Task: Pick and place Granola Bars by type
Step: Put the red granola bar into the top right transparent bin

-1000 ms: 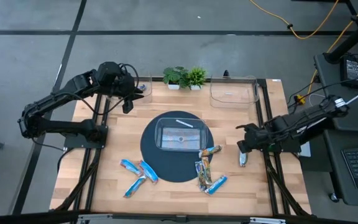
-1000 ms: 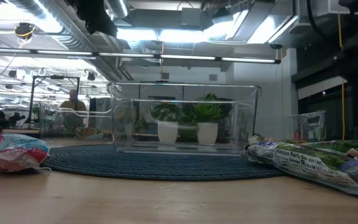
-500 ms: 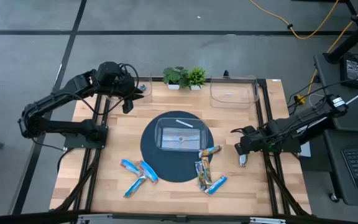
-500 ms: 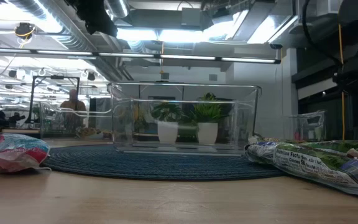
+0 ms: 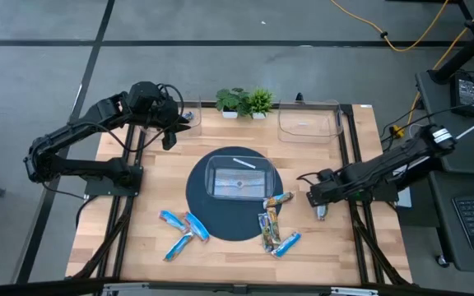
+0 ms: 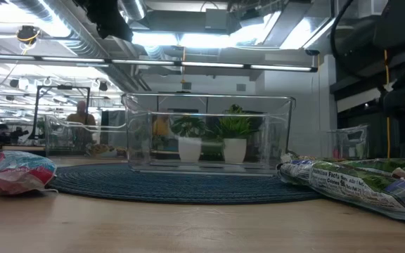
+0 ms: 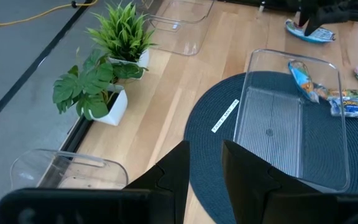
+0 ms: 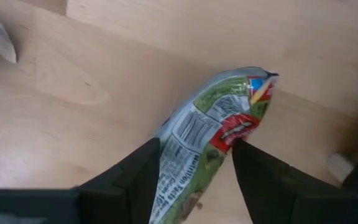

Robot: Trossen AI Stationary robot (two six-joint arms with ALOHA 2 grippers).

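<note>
- Movement noted on the right arm only: over the last second the right claw [image 5: 319, 200] has come down toward the wooden worktop [image 5: 142, 222], just to the right of the round dark-blue woven mat [image 5: 197, 201].
- Silver-grey foil-wrapped granola bar [image 8: 210, 134] with green and red print sits between this claw's two dark fingers, which stand part-open on either side of it; whether it is gripped and lifted or lies on the wood cannot be told.
- Judgement: this bar is being picked up for sorting; a blue bar is seen in the clear plastic bin at the far left.
- Remaining bars: orange-brown and blue ones [image 5: 274, 224] lie just inward of the right claw at the mat's rim; blue ones [image 5: 182, 230] lie well beyond, across the mat.
- Clear rectangular plastic bin [image 5: 239, 179] stands on the mat, inward of the right claw.
- Left claw [image 5: 168, 136] is unchanged, poised high at the far left corner, narrowly parted, holding nothing.
</note>
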